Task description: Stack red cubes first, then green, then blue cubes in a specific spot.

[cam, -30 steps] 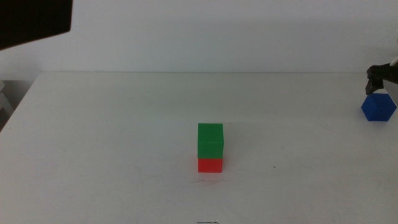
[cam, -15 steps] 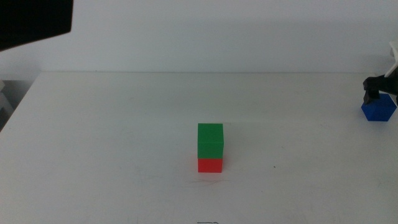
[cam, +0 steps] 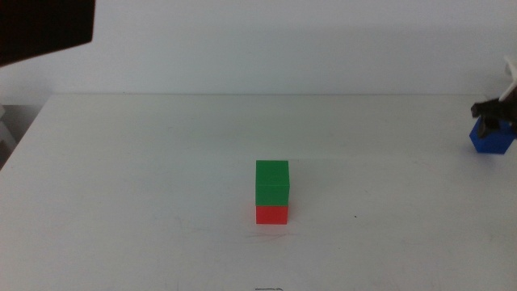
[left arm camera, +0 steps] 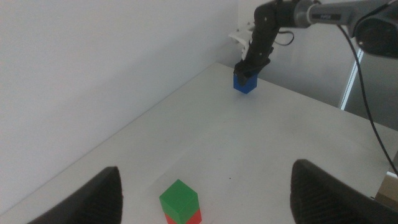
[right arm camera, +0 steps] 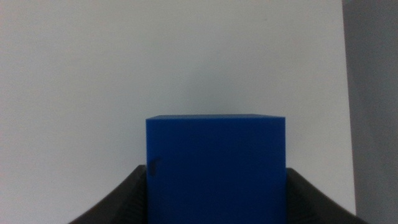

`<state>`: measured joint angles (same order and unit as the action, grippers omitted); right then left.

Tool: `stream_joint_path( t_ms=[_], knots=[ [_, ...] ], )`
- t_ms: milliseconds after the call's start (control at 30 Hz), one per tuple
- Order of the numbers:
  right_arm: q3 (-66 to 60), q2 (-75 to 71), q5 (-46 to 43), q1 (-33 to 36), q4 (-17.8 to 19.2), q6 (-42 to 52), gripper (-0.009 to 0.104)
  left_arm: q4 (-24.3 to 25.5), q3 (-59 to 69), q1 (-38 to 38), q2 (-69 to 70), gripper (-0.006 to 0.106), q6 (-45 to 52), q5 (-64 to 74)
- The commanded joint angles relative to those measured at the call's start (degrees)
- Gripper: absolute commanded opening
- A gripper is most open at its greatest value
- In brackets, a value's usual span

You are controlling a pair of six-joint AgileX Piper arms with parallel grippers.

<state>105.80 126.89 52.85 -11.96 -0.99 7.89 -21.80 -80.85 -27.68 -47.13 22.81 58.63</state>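
The green cube sits squarely on top of the red cube at the middle of the white table. The blue cube is just lifting off the table at the far right edge. My right gripper is down over it from above. In the right wrist view the blue cube fills the gap and both jaws press its sides. My left gripper hangs open and empty high up and off to the side of the stack, pointing across the table; it is outside the middle view.
A pale wall runs along the table's far edge. A dark object fills the upper left corner of the middle view. A small dark speck lies on the table to the right of the stack.
The right gripper has come down from just above the blue cube and now grips its sides. The red and green stack has not moved.
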Motion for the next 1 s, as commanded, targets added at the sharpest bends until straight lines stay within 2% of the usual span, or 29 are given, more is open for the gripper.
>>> stream_joint_path(
  t_ms=[0, 200, 267, 367, 500, 567, 633, 733, 967],
  knots=[
    [0.27, -8.75, 0.93, 1.31, -0.40, 0.75, -0.001, -1.83, -1.15, 0.13, -0.14, 0.091, -0.14, -4.10],
    [-14.28, -25.03, -3.46, 10.51, 0.24, -10.49, -0.001, -1.83, -1.15, 0.13, -0.14, 0.091, -0.14, -4.10],
    [-16.88, -28.58, -1.70, 14.74, 2.11, -15.94, -0.001, -1.83, -1.15, 0.13, -0.14, 0.091, -0.14, -4.10],
    [-17.23, -32.10, 4.85, 23.15, 9.08, -25.59, -0.001, -1.83, -1.15, 0.13, -0.14, 0.091, -0.14, -4.10],
    [-17.10, -34.03, 11.32, 37.28, 21.07, -41.49, -0.001, -1.83, -1.15, 0.13, -0.14, 0.091, -0.14, -4.10],
    [-17.06, -33.83, 12.41, 42.89, 24.24, -48.24, -0.001, -1.83, -1.15, 0.13, -0.14, 0.091, -0.14, -4.10],
    [-16.99, -33.38, 11.33, 48.06, 24.46, -54.40, -0.001, -1.83, -1.15, 0.13, -0.14, 0.091, -0.14, -4.10],
    [-15.43, -31.57, 8.84, 53.22, 24.40, -58.91, -0.001, -1.83, -1.15, 0.13, -0.14, 0.091, -0.14, -4.10],
    [0.00, -22.10, 17.05, 58.24, 23.66, -58.64, -0.001, -1.83, -1.15, 0.13, -0.14, 0.091, -0.14, -4.10]
  ],
)
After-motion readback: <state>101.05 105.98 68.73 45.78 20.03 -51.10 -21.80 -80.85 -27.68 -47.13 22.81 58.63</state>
